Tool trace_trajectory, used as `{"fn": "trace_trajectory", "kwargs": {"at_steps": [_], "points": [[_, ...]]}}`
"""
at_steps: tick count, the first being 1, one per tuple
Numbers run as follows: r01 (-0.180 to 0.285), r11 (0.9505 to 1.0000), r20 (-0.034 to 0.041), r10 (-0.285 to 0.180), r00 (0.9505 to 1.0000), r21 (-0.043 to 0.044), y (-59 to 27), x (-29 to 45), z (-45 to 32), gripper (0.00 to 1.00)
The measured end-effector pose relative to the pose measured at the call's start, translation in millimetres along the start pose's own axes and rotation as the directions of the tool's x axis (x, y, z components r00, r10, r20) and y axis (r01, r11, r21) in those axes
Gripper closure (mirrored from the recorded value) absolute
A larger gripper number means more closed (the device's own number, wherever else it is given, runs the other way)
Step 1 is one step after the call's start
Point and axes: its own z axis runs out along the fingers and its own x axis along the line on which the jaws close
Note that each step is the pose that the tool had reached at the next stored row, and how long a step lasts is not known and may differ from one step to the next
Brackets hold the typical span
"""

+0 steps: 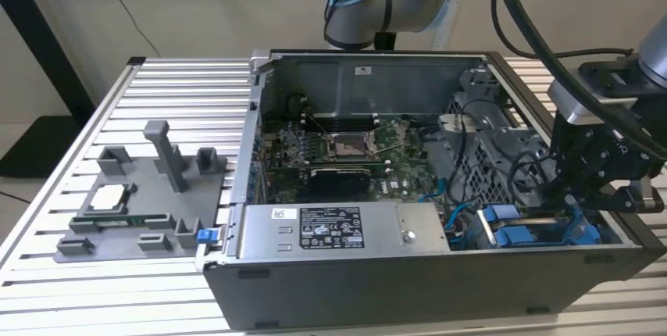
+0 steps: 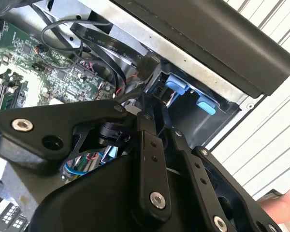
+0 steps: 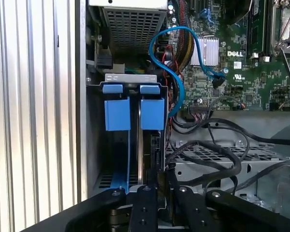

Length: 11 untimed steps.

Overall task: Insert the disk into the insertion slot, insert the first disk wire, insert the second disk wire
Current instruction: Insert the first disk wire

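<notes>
Gripper [image 3: 160, 169] at the insertion slot [image 3: 94, 145] — closed.
Flat black disk wire [image 2: 104, 42] beside the slot looks light, limp — best held by its stiff connector [image 2: 145, 65].

I see the gripper [image 3: 157, 193] at the near mouth of the slot [image 3: 94, 145], its black links in line with two blue tabs [image 3: 117, 113] standing side by side at the far end. A blue cable [image 3: 181, 92] loops from the motherboard [image 3: 241, 63] to just beside the tabs. Nearer me, black cables [image 3: 208, 150] lie over a perforated cage [image 3: 208, 166]. The ribbed table [image 3: 34, 121] runs along the outside of the case.
</notes>
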Motion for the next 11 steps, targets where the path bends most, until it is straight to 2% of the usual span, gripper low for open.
{"fn": "trace_trajectory", "kwargs": {"at_steps": [6, 11], "points": [[0.001, 1.0000, 0.0005, -0.001, 1.0000, 0.0042, 0.0, 0.2, 2.5, 1.00], [0.001, 1.0000, -0.0007, -0.001, 1.0000, 0.0072, 0.0, 0.6, 9.8, 1.00]]}}
